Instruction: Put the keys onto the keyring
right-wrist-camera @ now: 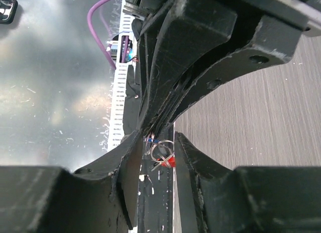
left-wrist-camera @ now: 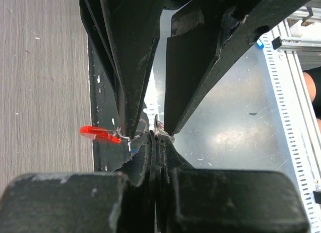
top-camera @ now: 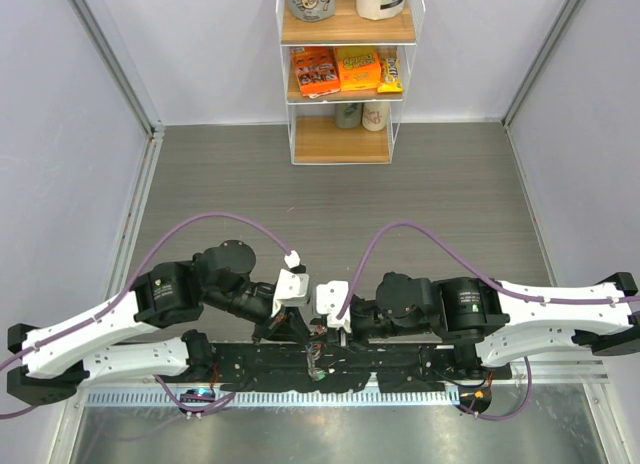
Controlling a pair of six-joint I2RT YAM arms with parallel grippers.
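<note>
Both grippers meet high over the black base rail at the table's near edge. The keyring's silvery ring (right-wrist-camera: 162,149) and red fob (left-wrist-camera: 99,133) hang between them. My left gripper (left-wrist-camera: 156,138) is shut, pinching thin metal at the ring's edge. A blue key head (right-wrist-camera: 151,141) shows right beside its tips. My right gripper (right-wrist-camera: 158,142) is open, its jaws standing either side of the ring, and its fingers (left-wrist-camera: 131,87) reach down in the left wrist view. The top view shows the left gripper (top-camera: 303,329) and right gripper (top-camera: 327,330) tip to tip. The green key shows below the grippers in the top view.
The black base rail (top-camera: 400,364) lies under the grippers, with a metal plate (top-camera: 330,434) nearer me and a white slotted strip (top-camera: 130,396). A shelf unit (top-camera: 346,84) with snacks and bottles stands at the far wall. The wood-grain tabletop (top-camera: 340,199) stretches between.
</note>
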